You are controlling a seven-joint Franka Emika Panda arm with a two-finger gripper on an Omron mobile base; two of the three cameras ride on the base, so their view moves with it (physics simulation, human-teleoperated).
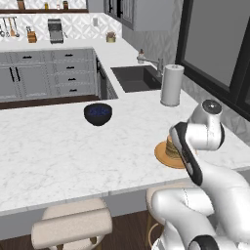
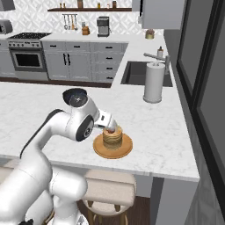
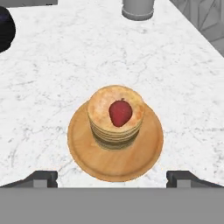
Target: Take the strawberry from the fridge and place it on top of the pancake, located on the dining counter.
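The strawberry (image 3: pixel 120 112) lies on top of the pancake (image 3: pixel 115 119), a short tan stack on an orange-brown plate (image 3: pixel 83 151) on the dining counter (image 3: pixel 43 78). My gripper (image 3: pixel 112 178) hovers above the stack, open, its two dark fingertips (image 3: pixel 41 177) spread wide with nothing between them. From the right base view, the hand (image 2: pixel 104 120) sits just left of and over the pancake (image 2: pixel 113 137), with the strawberry (image 2: pixel 113 130) free on it. The arm hides most of the pancake (image 1: pixel 170 147) in the left base view. The fridge is out of view.
A dark blue bowl (image 1: pixel 98 114) stands on the counter left of the plate. Behind the plate a paper towel roll (image 2: pixel 154 82) stands upright beside the sink (image 2: pixel 140 72). Padded stools (image 1: pixel 73 227) are tucked under the counter's near edge.
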